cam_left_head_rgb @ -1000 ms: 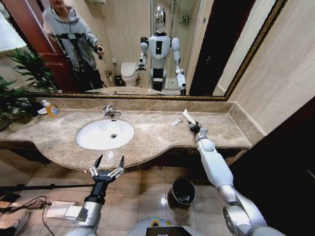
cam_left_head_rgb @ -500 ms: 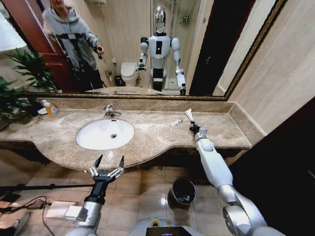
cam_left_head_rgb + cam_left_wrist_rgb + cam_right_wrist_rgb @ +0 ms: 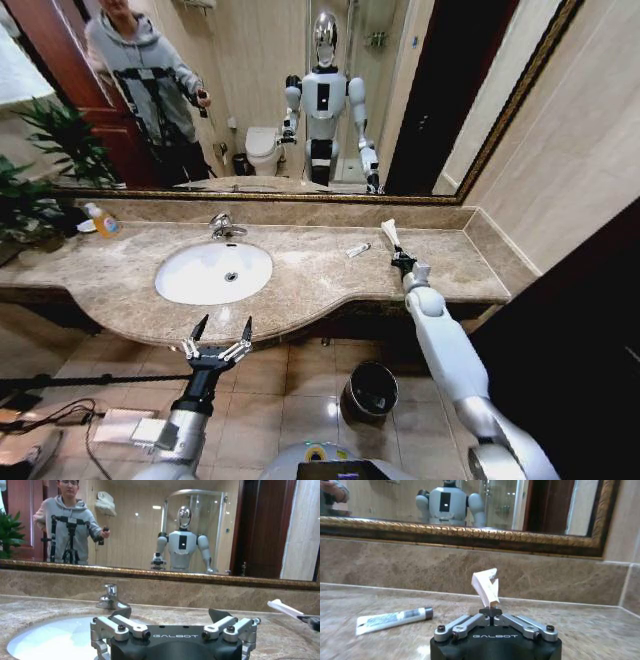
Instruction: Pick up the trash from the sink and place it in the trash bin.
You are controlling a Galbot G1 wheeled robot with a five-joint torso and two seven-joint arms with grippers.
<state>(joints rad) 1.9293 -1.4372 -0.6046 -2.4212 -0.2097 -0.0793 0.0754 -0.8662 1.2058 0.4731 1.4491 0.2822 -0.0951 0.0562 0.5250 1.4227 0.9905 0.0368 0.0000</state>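
Note:
My right gripper (image 3: 399,257) hangs over the right part of the counter, shut on a white folded piece of trash (image 3: 388,233) that sticks up from its fingers. The right wrist view has that gripper (image 3: 491,613) clamped on the piece's (image 3: 486,585) lower end. A small white tube (image 3: 357,250) lies flat on the marble just left of it, dark cap visible (image 3: 392,620). The white oval sink (image 3: 190,278) is at left centre. My left gripper (image 3: 220,328) is open in front of the counter's front edge, higher than its top, facing the sink (image 3: 45,641). The black trash bin (image 3: 347,398) stands on the floor under the counter.
A chrome faucet (image 3: 224,227) stands behind the basin, and an orange-yellow soap bottle (image 3: 103,221) at the far left beside a plant (image 3: 40,170). A mirror runs along the back wall. Cables lie on the tiled floor at lower left.
My right gripper has shifted slightly to the right with the white piece still in it. The left arm has not moved.

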